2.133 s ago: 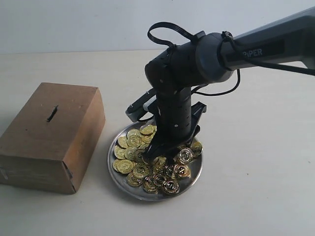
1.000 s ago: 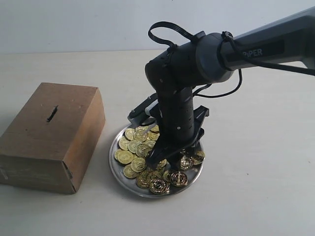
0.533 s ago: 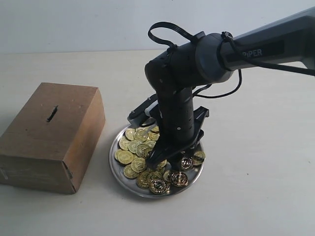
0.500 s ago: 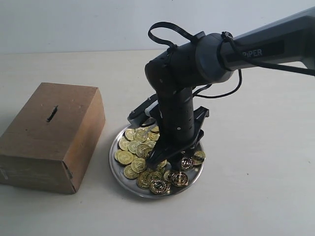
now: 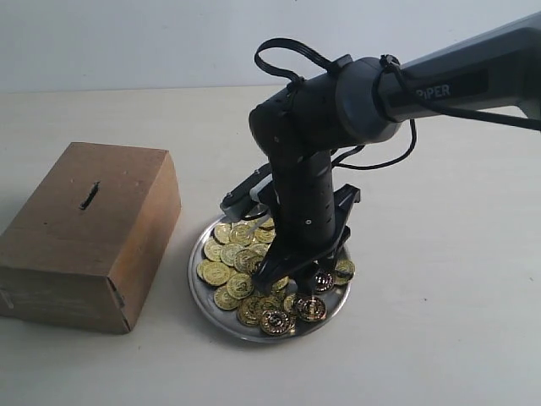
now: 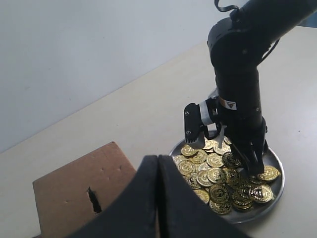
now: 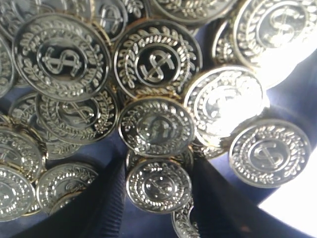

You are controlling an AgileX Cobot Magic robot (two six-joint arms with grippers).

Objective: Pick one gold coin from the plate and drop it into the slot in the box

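Observation:
The silver plate (image 5: 207, 292) holds a heap of gold coins (image 5: 228, 275) right of the brown cardboard box (image 5: 84, 245), whose slot (image 5: 89, 195) is a dark slit in its top. My right gripper (image 5: 292, 275) points down into the coins. In the right wrist view its jaws press against both edges of one flat-lying gold coin (image 7: 158, 186), with the right gripper (image 7: 158, 181) around it. My left gripper (image 6: 158, 161) is shut and empty, held up off to the side of the box (image 6: 69, 188); it does not appear in the exterior view.
The box stands a few centimetres left of the plate rim (image 6: 277, 184). The right arm (image 5: 439, 85) reaches in from the upper right over the beige table (image 5: 439, 321). A pale wall runs behind.
The plate and coins have slid a little to the right and the coins have shuffled. The right gripper has shifted slightly sideways in the heap. The box has not moved.

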